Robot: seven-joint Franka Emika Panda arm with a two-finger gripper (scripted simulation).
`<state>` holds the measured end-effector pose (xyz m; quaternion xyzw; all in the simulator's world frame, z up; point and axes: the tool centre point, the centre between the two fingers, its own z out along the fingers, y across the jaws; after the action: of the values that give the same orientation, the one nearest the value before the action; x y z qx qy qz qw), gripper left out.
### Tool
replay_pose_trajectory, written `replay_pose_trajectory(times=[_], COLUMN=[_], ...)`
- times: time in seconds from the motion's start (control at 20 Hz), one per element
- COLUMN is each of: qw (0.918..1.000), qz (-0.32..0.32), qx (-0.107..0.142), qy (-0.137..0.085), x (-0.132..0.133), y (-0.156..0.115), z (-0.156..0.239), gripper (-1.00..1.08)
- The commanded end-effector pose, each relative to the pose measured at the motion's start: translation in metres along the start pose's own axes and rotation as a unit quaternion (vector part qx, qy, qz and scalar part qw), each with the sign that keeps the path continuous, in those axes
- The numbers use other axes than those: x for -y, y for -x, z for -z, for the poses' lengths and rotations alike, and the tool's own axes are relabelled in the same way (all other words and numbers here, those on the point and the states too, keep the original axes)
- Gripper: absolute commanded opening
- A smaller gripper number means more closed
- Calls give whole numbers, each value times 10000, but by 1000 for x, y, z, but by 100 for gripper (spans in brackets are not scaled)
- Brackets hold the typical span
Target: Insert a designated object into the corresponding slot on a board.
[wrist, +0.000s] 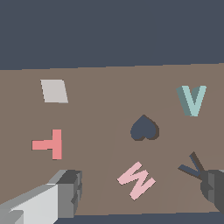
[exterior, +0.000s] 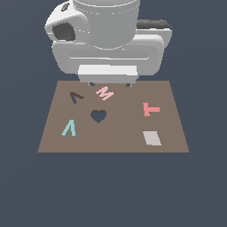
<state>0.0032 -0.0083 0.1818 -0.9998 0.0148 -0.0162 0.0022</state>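
Flat brown rectangular board (exterior: 113,133) on dark blue-grey ground. Pale teal inverted-V letter piece (exterior: 69,128): apex toward 12 o'clock, long axis 12–6, exterior view. Gripper (wrist: 140,192) fingers spread, holding nothing.

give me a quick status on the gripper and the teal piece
Gripper open, empty, above the board's far edge. Teal V piece flat on the board, untouched. V slot empty; pink M beside it, not covering it.

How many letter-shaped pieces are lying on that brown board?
3. The teal V piece lies near the board's left edge in the exterior view, the pink M beside the arm, the red T toward the right. None seem hidden.
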Motion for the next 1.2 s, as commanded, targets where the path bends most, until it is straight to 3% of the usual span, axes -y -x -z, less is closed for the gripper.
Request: replay_pose_trajectory(times=[0.0, 0.5, 1.15], qw=[10000, 10000, 9999], qz=[0, -8, -38], qx=[0, 27, 119], qy=[0, 7, 21], x=[0, -23, -100], y=[0, -11, -48], z=[0, -23, -100], gripper=[100, 100, 100])
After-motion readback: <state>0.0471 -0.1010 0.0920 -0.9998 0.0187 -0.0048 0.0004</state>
